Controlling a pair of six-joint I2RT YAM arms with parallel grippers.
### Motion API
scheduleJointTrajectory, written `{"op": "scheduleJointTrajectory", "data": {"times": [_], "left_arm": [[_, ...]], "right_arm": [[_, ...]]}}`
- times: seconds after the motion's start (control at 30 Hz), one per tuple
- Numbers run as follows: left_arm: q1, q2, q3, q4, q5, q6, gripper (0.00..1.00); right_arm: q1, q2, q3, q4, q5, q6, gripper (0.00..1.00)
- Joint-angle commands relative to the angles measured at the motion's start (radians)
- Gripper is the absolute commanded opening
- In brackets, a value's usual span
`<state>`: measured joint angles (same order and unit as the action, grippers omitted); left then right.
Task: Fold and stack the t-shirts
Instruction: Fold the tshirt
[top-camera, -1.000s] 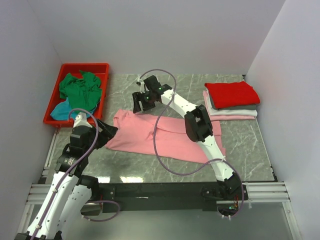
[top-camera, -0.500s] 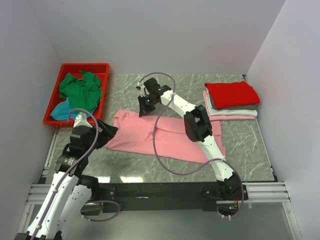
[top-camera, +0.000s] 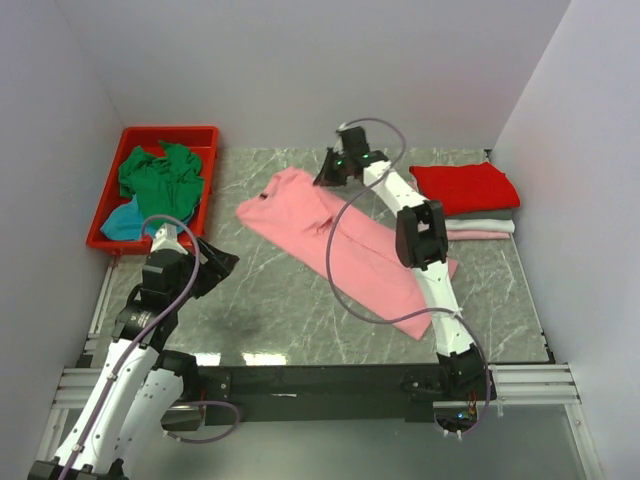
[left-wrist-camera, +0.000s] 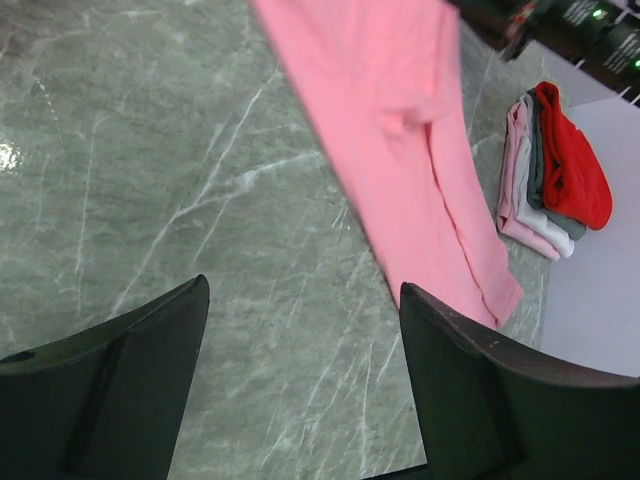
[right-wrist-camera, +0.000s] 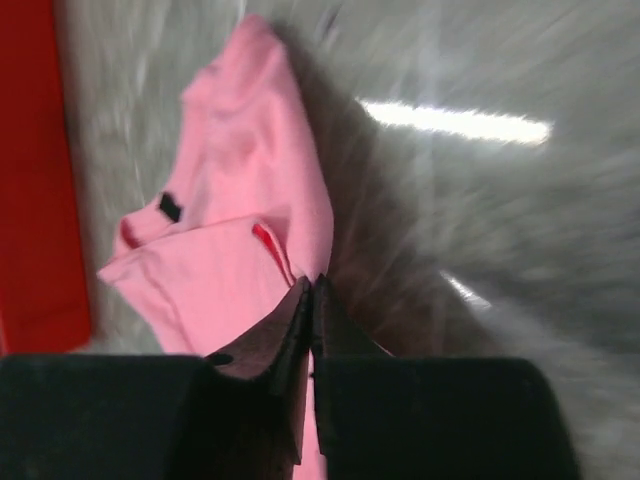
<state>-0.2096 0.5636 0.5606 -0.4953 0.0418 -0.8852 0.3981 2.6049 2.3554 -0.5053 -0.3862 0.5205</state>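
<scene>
From above, the right gripper (top-camera: 335, 168) is pinched shut on an edge of the salmon pink t-shirt (top-camera: 350, 240). The shirt trails from its tips toward the near right across the marbled table (top-camera: 260, 300). To this gripper's right is a folded stack (top-camera: 470, 222) topped by a red t-shirt (top-camera: 463, 186). The left gripper (top-camera: 215, 265) is spread wide and holds nothing. Beyond it, to its left, the red bin (top-camera: 190, 133) holds a green t-shirt (top-camera: 160, 172) and a teal t-shirt (top-camera: 125, 222).

In the left wrist view, the fingers (left-wrist-camera: 110, 390) stand far apart over bare table. The pink shirt lies ahead of them and the stack is further off to the right.

The right wrist view is blurred. The fingertips (right-wrist-camera: 290, 330) are pressed together with pink cloth at the tips, and the dark neck label (right-wrist-camera: 170, 207) is ahead to the left.
</scene>
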Motion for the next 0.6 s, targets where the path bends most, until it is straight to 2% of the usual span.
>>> {"op": "scheduleJointTrajectory", "data": {"times": [0.0, 0.03, 0.07, 0.1, 0.13, 0.17, 0.2, 0.27, 0.3, 0.33, 0.37, 0.4, 0.47, 0.5, 0.57], "left_arm": [[0.006, 0.012, -0.005, 0.061, 0.043, -0.008, 0.82], [0.006, 0.016, -0.022, 0.076, 0.049, -0.014, 0.82], [0.006, 0.036, -0.033, 0.122, 0.070, -0.027, 0.82], [0.006, 0.036, -0.042, 0.151, 0.084, -0.035, 0.82], [0.006, 0.071, -0.057, 0.181, 0.095, -0.047, 0.82], [0.006, 0.096, -0.062, 0.211, 0.124, -0.070, 0.82], [0.006, 0.161, -0.064, 0.287, 0.136, -0.080, 0.82], [0.006, 0.244, -0.044, 0.342, 0.139, -0.099, 0.79], [0.004, 0.345, -0.025, 0.363, 0.138, -0.100, 0.77], [0.004, 0.401, 0.020, 0.397, 0.130, -0.097, 0.75], [0.004, 0.460, 0.051, 0.405, 0.116, -0.098, 0.73], [0.004, 0.584, 0.086, 0.409, 0.096, -0.097, 0.73], [0.003, 0.718, 0.214, 0.394, 0.066, -0.097, 0.68], [0.001, 0.845, 0.263, 0.379, 0.043, -0.097, 0.68], [-0.001, 0.964, 0.402, 0.322, -0.012, -0.095, 0.66]], "right_arm": [[-0.051, 0.017, 0.087, 0.146, 0.066, 0.121, 0.10], [-0.057, 0.018, 0.109, 0.154, 0.061, 0.113, 0.31], [-0.071, 0.012, 0.131, 0.168, 0.037, 0.080, 0.44], [-0.076, 0.012, 0.131, 0.168, 0.036, 0.053, 0.44], [-0.082, 0.000, 0.151, 0.154, 0.033, 0.026, 0.53], [-0.090, -0.015, 0.151, 0.148, 0.033, -0.008, 0.57], [-0.096, -0.060, 0.125, 0.133, 0.036, -0.073, 0.66], [-0.100, -0.130, 0.059, 0.128, 0.014, -0.170, 0.76], [-0.107, -0.222, 0.010, 0.132, -0.017, -0.285, 0.85], [-0.108, -0.273, -0.101, 0.134, -0.048, -0.345, 0.87], [-0.111, -0.323, -0.155, 0.125, -0.145, -0.409, 0.87], [-0.108, -0.426, -0.260, 0.091, -0.176, -0.547, 0.88], [-0.105, -0.538, -0.378, 0.064, -0.216, -0.667, 0.88], [-0.101, -0.659, -0.516, 0.071, -0.207, -0.754, 0.88], [-0.100, -0.797, -0.687, 0.147, -0.140, -0.812, 0.88]]}}
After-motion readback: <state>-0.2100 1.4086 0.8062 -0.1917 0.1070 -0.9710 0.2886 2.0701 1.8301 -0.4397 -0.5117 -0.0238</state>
